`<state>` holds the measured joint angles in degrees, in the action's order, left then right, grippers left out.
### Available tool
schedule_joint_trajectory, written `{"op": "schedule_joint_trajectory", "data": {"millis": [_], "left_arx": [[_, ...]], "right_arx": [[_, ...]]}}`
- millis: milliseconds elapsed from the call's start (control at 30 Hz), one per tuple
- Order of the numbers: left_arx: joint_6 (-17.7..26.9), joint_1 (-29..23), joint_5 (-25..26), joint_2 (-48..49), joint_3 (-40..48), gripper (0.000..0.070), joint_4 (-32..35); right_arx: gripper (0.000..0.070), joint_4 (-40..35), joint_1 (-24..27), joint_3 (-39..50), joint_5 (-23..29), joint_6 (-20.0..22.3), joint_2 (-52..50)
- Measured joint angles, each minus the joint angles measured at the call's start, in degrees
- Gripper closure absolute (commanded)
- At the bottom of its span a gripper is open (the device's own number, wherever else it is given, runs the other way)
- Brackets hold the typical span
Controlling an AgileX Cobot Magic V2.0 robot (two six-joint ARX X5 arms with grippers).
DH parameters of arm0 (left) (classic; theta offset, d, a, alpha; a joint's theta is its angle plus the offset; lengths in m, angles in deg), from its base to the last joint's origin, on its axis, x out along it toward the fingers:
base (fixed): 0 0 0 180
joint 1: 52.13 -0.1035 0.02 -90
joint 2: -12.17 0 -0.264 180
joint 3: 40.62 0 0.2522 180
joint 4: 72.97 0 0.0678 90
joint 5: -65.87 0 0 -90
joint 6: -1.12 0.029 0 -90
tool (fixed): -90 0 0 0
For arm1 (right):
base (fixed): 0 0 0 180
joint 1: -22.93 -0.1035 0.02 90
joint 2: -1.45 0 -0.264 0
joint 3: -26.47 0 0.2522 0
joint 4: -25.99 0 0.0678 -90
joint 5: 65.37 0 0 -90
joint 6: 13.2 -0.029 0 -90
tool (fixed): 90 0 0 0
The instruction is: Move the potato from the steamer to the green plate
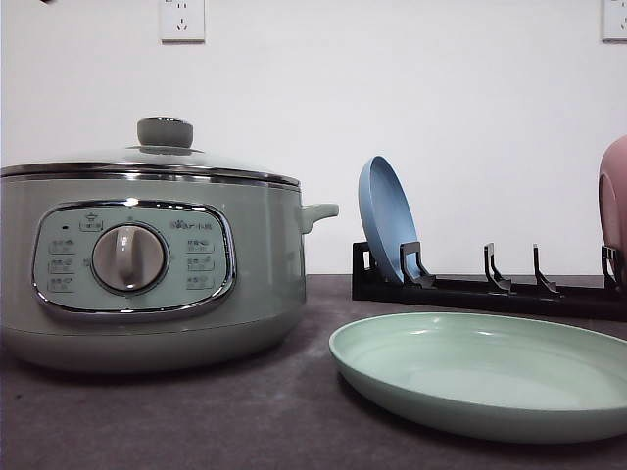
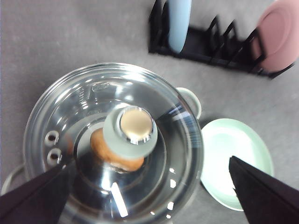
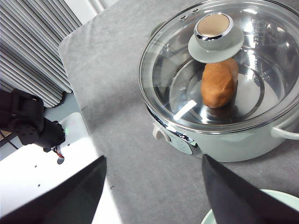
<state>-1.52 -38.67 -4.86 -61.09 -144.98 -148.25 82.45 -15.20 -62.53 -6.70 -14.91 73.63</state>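
potato (image 3: 218,83): sits inside the steamer (image 1: 147,264), seen through the glass lid (image 2: 114,144), right under the knob (image 2: 131,130)
green plate (image 1: 485,377): on the table at the steamer's 3 o'clock, close by
left gripper (image 2: 152,196): fingers wide apart above the lid, holding nothing
right gripper (image 3: 154,196): fingers spread too, hanging over the table (image 3: 117,93) near the pot's dial side
rack (image 1: 490,289): behind the green plate, blue plate (image 1: 389,233) standing in it

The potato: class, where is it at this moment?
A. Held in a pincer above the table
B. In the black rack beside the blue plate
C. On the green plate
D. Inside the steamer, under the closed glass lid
D. The potato lies on the steamer's metal floor, seen through the glass lid that sits on the rim; the green plate holds nothing.
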Motion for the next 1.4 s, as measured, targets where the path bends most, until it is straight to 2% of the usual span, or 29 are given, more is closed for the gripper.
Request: {"op": "schedule_joint_trajectory", "data": {"millis": [300, 600, 700, 967, 1000, 1100, 1233, 1400], "left_arx": [[1.9, 6.1, -10.3, -15.7, -10.4, 0.0035, -6.3], [2.4, 9.2, -14.1, -23.6, -11.3, 0.0043, -6.5], [2.8, 9.9, -15.0, -25.1, -11.3, 0.0071, -6.5], [2.8, 11.4, -16.2, -26.3, -11.3, 0.0080, -6.6], [2.8, 11.5, -16.4, -26.4, -11.4, 0.0088, -6.8], [2.8, 11.6, -16.6, -26.9, -11.4, 0.0186, -7.1], [2.8, 12.1, -16.8, -27.1, -11.4, 0.0220, -7.1], [2.8, 12.3, -17.1, -27.1, -11.4, 0.0368, -7.3]], "right_arx": [[0.0295, 0.2, 0.0, 0.0, 0.0, 0.1, 0.0], [0.0295, 0.4, 0.0, 0.0, 0.0, 0.2, 0.0], [0.0295, 0.8, 0.0, 0.0, 0.0, 0.2, 0.0], [0.0295, 0.9, 0.0, 0.0, 0.2, 0.2, 0.0], [0.0295, 0.9, 0.0, 0.0, 0.2, 0.2, 0.0], [0.0295, 0.9, 0.0, 0.0, 0.2, 0.2, 0.0], [0.0295, 0.9, 0.0, 0.0, 0.2, 0.2, 0.0], [0.0295, 0.9, 0.0, 0.0, 0.2, 0.3, 0.0]]}}
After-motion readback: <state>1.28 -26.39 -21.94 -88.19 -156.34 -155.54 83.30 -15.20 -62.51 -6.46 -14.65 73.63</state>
